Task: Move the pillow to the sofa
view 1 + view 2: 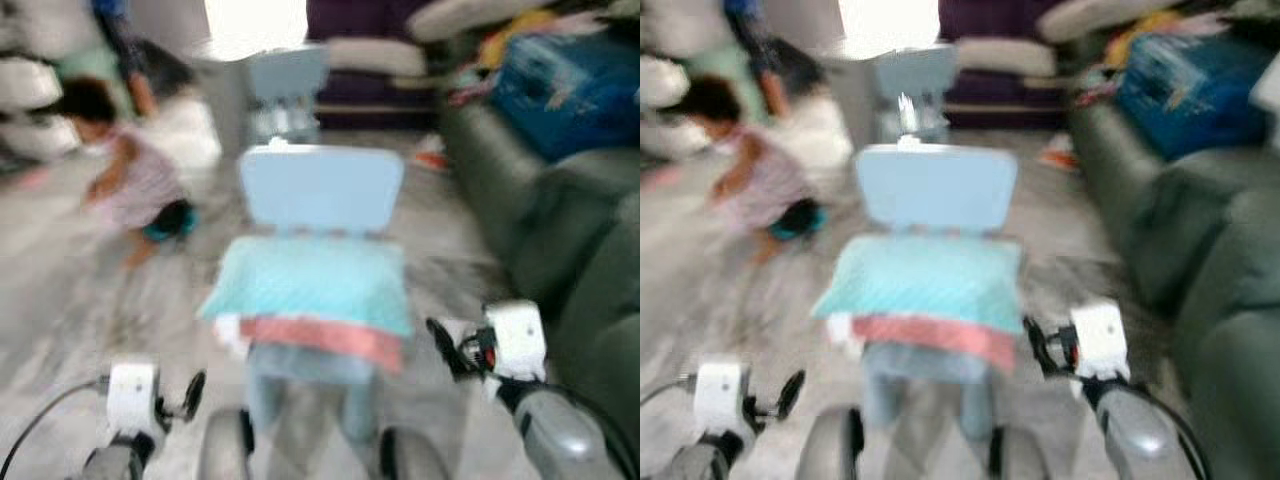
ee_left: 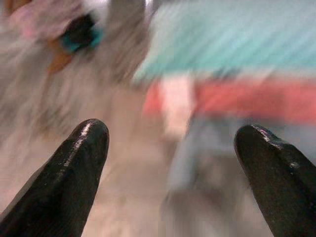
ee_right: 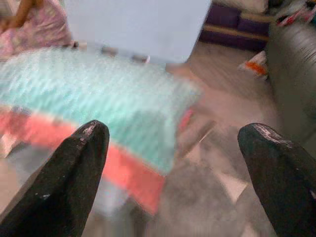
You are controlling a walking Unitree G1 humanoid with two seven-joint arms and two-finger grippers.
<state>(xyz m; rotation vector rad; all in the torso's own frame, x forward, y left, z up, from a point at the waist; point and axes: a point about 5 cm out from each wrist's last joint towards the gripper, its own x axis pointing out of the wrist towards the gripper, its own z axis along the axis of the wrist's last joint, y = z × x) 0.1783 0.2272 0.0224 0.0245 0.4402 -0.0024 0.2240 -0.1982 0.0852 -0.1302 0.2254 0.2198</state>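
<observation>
Though every view is smeared by motion, the two grippers are plain enough at the near edge of the head views: the left gripper (image 1: 190, 397) low on the robot's left, the right gripper (image 1: 452, 347) a little higher on its right. Each wrist view shows that gripper's two black fingers (image 2: 74, 168) set wide apart with nothing between them, so both pairs of jaws are spread and empty.

Just beyond the jaws, and between the two grippers, stands a small pale blue chair (image 1: 322, 188). The pillow (image 1: 315, 285) lies flat on its seat, turquoise on top with a red band along the near edge, and overhangs the seat on both sides. Neither gripper touches it; the pillow sits ahead of the open fingers in both wrist views.

To the right of the right gripper runs the dark green sofa (image 1: 580, 240), reaching away from the robot, with a blue bundle (image 1: 565, 85) and other heaped cloth at its far end. Further off to the left of the left gripper, a person (image 1: 125, 175) in light patterned clothing crouches on the grey floor (image 1: 60, 300). A second pale blue chair (image 1: 287, 85) stands beyond the first.
</observation>
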